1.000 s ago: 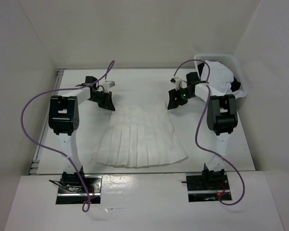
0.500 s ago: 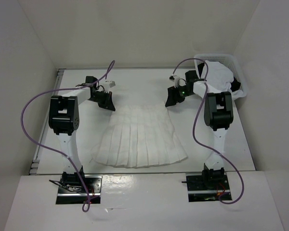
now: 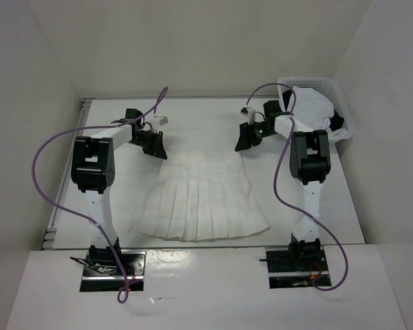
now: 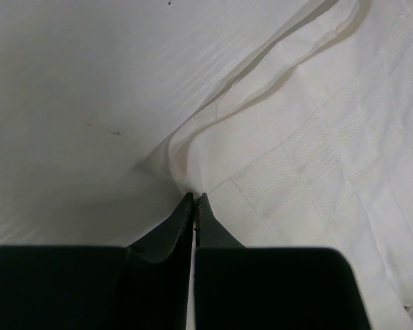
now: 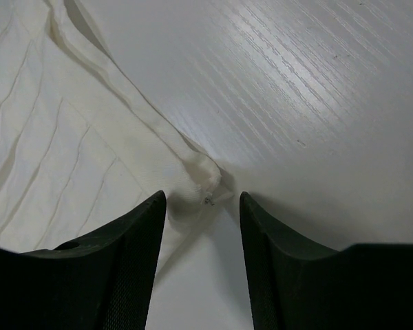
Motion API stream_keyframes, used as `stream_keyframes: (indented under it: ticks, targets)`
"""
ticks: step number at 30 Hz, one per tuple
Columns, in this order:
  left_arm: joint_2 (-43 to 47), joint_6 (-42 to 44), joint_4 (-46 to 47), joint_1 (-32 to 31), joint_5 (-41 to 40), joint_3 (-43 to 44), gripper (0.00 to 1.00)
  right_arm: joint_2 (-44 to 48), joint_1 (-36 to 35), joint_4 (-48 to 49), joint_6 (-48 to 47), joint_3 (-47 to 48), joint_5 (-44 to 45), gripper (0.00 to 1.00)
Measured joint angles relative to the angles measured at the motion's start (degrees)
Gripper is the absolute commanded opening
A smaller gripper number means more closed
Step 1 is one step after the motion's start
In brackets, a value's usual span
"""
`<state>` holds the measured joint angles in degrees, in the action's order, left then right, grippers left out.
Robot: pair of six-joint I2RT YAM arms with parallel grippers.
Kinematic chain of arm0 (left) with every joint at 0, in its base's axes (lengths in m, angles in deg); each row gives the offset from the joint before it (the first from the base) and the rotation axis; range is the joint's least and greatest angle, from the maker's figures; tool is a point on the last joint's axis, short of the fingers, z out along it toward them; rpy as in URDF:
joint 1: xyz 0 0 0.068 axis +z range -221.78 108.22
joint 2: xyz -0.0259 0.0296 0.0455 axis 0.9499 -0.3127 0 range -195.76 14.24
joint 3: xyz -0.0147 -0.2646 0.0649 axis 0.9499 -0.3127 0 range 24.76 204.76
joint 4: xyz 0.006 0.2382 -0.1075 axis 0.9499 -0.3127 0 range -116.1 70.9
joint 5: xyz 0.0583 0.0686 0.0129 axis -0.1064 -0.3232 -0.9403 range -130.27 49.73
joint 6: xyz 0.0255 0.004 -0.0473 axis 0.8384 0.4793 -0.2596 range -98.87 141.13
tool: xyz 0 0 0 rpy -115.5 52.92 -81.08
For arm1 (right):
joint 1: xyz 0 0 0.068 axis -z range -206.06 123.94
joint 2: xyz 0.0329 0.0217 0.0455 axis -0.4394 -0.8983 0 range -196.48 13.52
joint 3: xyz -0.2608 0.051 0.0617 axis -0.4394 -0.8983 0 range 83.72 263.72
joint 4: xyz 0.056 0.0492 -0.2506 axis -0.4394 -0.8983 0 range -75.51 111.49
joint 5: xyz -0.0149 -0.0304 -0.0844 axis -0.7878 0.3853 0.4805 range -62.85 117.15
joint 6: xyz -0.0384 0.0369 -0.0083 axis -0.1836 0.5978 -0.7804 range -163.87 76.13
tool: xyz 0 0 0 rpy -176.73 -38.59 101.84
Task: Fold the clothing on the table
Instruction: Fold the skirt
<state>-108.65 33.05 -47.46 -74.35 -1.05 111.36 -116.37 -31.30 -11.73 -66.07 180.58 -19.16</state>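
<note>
White pleated skirt [image 3: 201,199] lay flat mid-worktop [image 3: 193,124], unfolded. Left pincer [image 4: 194,201] closed tight at skirt's left waist corner; right pincer [image 5: 202,198] part-open astride right corner. All folding remained.

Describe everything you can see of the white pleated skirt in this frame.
The skirt is thin white fabric with many straight pleats, fan-shaped, narrow waist toward the far side, wide hem toward the arm bases. It lies flat and unfolded on the table. The left gripper is shut on its left waist corner, puckering the cloth; the right gripper has its open fingers astride the other waist corner.
</note>
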Motion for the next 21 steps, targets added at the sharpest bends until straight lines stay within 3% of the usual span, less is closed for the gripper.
stream_keyframes:
  ticks: [10, 13, 14, 17, 21]
  targets:
    - [-0.02, 0.0, -0.09, -0.04, -0.11, 0.02, 0.0, -0.61, -0.2, -1.09, -0.72, 0.02, -0.79, 0.38]
    - [-0.02, 0.0, -0.09, -0.04, -0.13, 0.02, 0.0, -0.76, -0.42, -1.77, -1.51, 0.02, -0.98, 0.28]
    - [-0.02, 0.0, -0.09, -0.04, -0.13, 0.02, 0.0, -0.81, -0.52, -2.03, -1.75, 0.02, -0.98, 0.19]
    - [-0.02, 0.0, -0.22, -0.04, -0.13, 0.07, 0.0, -1.01, -1.07, -2.84, -2.36, 0.02, -0.63, 0.02]
    - [-0.39, 0.04, -1.53, -0.07, -0.42, 1.42, 0.0, -1.07, -1.44, -3.08, -2.14, 0.11, 0.07, 0.0]
